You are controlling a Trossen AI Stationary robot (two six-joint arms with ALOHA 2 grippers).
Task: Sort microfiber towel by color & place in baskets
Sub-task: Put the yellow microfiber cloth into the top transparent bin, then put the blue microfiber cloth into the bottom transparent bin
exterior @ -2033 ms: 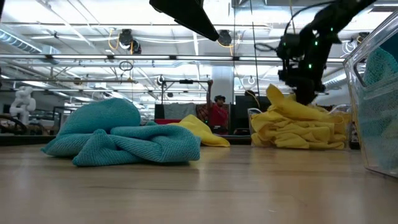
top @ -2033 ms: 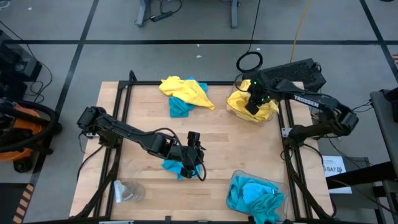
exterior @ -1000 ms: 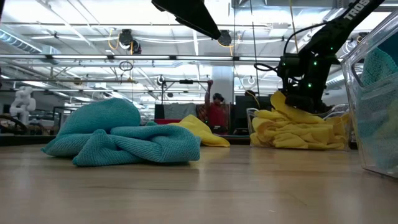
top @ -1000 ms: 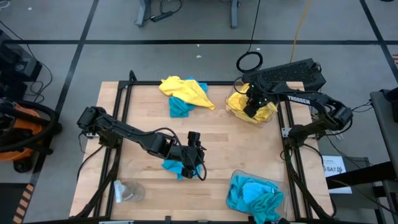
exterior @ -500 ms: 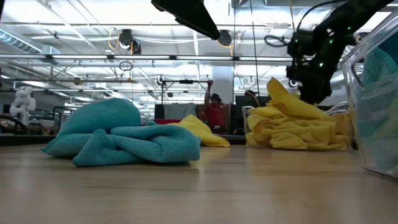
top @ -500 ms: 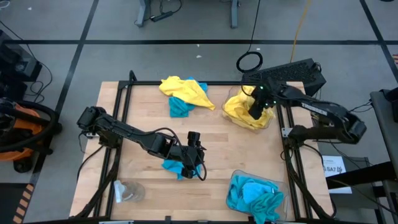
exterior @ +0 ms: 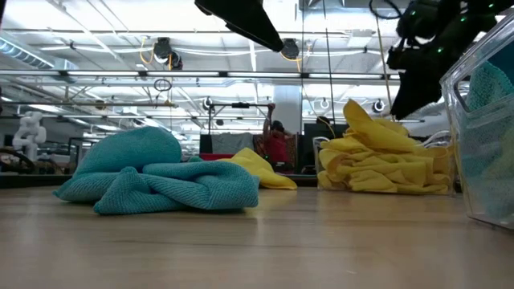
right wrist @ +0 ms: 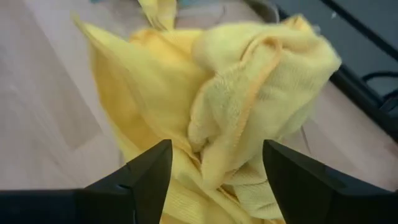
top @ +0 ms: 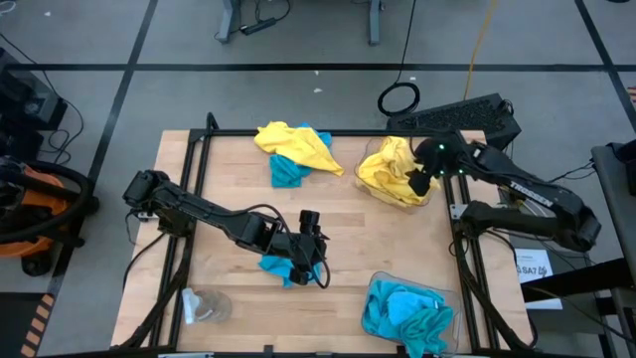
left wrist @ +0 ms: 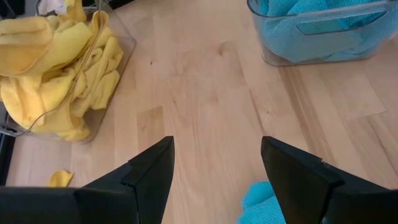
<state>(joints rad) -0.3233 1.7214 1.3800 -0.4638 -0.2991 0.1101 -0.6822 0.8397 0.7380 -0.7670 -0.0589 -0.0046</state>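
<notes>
One turquoise microfiber towel lies crumpled on the table's middle, seen in the low view as a heap. My left gripper hangs open high above its right end, touching nothing. Yellow towels fill the clear basket at the far right. My right gripper is open above that heap, clear of it in the low view. A second basket at the near right holds turquoise towels.
A mixed pile of yellow and turquoise towels lies at the far middle of the table. A small clear round glassy object stands at the near left corner. Bare wood lies between the two baskets.
My right gripper has let go of a yellow towel in the far basket, its fingers spreading, and has risen and drawn back toward the table's right edge. The towel stays in the basket, one fold now standing up above the heap. My left arm has kept still.
</notes>
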